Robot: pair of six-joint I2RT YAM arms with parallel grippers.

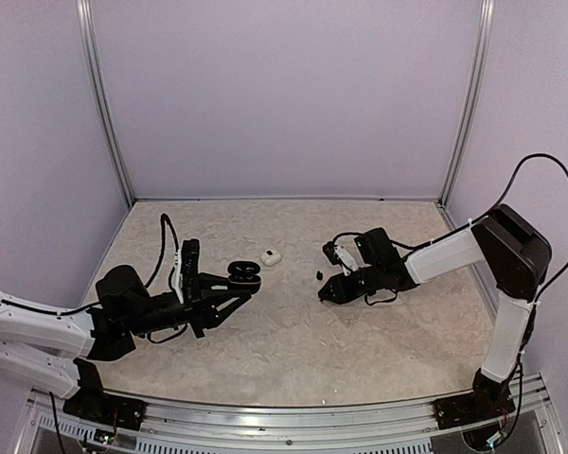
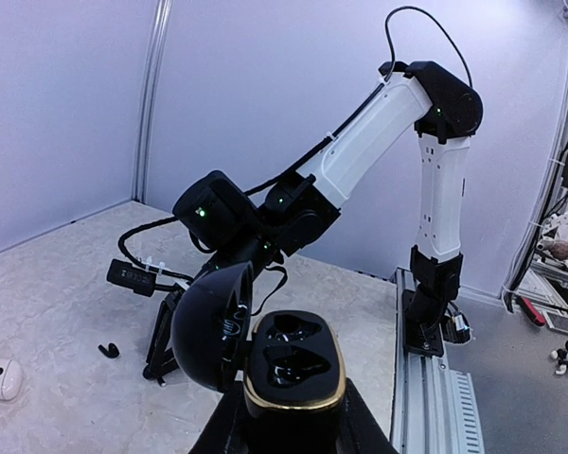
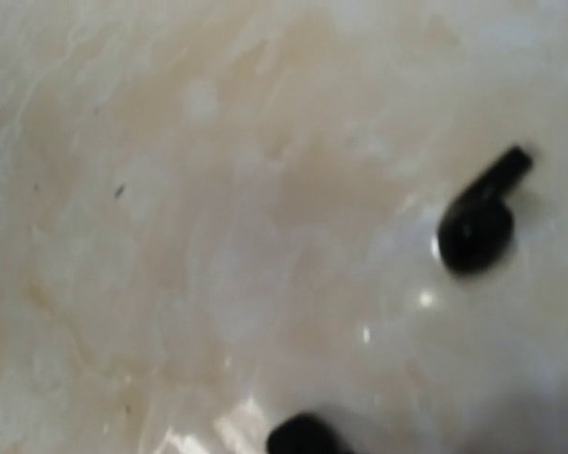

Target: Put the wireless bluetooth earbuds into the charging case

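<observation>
Jaws of the left gripper (image 1: pixel 237 284) are clenched on the open black charging case (image 2: pixel 293 369), its lid (image 2: pixel 208 326) up. One black earbud (image 1: pixel 319 275) lies on the worktop (image 1: pixel 293 340) just beside the low right gripper (image 1: pixel 328 291); whether those jaws are released or clenched cannot be told.

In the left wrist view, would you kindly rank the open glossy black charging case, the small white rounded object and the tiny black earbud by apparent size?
1. Open glossy black charging case, though it is nearest the camera.
2. Small white rounded object.
3. Tiny black earbud.
</observation>
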